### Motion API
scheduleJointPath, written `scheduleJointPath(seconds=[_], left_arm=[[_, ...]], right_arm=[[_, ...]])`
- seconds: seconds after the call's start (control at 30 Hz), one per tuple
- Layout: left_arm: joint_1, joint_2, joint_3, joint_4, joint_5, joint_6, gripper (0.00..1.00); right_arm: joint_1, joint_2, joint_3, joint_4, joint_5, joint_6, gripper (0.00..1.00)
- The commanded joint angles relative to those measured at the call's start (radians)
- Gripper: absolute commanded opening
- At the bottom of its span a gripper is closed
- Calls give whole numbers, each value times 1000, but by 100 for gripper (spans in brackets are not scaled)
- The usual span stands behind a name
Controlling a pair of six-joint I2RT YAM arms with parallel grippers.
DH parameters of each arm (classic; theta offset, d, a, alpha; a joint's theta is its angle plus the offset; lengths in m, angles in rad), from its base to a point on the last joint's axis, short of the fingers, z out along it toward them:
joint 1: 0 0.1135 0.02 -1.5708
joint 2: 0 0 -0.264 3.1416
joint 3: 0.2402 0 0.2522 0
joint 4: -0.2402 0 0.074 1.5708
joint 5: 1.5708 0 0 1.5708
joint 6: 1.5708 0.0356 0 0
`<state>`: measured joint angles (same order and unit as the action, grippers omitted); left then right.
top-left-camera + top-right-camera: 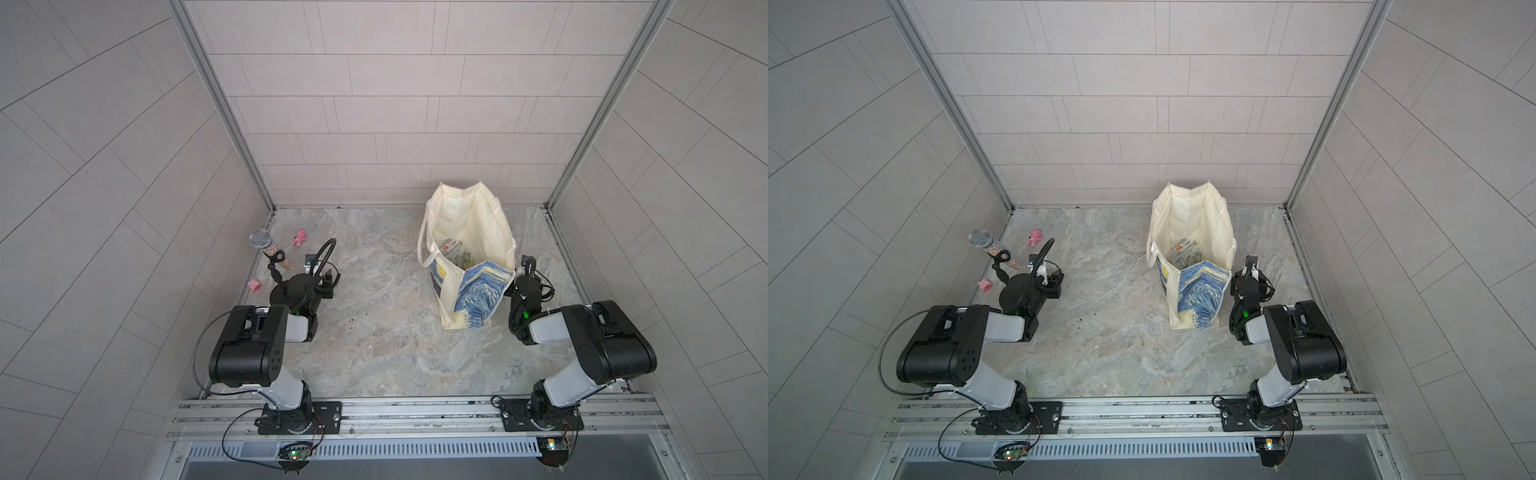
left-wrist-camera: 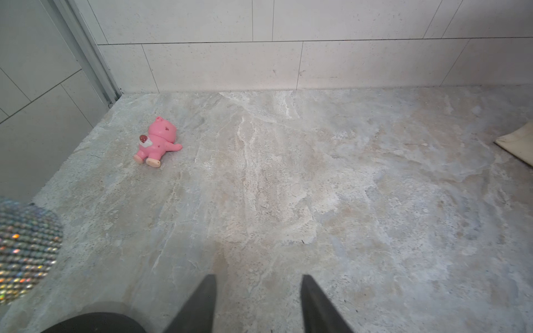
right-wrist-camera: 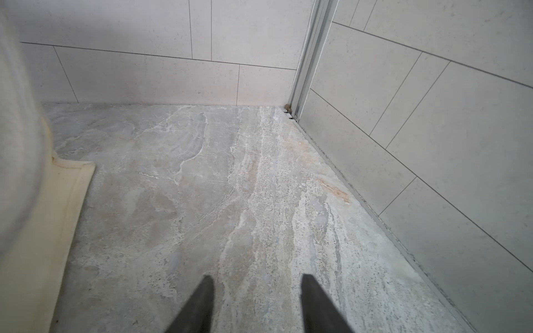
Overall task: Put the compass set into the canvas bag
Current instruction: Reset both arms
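One tall cream canvas bag [image 1: 469,216] stands on veined stone tabletop [image 1: 374,332].

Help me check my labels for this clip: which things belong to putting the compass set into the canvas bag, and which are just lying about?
Belongs to the job:
canvas bag, standing open
clear case inside it, probably the compass set

Just lying about:
glittery microphone on a black stand
pink toy nearer the back wall
second pink toy beside the stand
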<state>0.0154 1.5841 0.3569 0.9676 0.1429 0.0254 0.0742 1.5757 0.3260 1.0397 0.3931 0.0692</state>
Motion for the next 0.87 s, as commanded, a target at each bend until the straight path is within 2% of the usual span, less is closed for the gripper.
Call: scheduleJointPath(seconds=[0.0,0.03,0.07,0.1,0.13,0.17,0.5,0.6,0.7,0.83], left_arm=[[8,5,16,5,22,-5,0],[8,4,16,5,22,-6,13],[7,4,15,5,22,-6,41],[8,3,14,6,23,-6,66],[8,2,13,6,23,-6,99],[9,1,13,7,22,-4,100],[8,-1,10,11,21,-5,100],[8,-1,9,11,19,-3,100],[8,0,10,12,19,-3,100],[7,-1,6,16,28,7,100]], right_arm=[[6,5,10,-9,15,-7,0],[7,6,10,-9,15,-8,24],[7,5,10,-7,15,-7,46],[7,6,9,-8,15,-9,64],[6,5,8,-6,15,-9,82],[6,6,8,-6,15,-9,99],[8,3,7,-3,15,-11,99],[35,12,0,28,48,-35,99],[22,8,36,-56,20,-15,99],[27,10,21,-18,24,-33,99]])
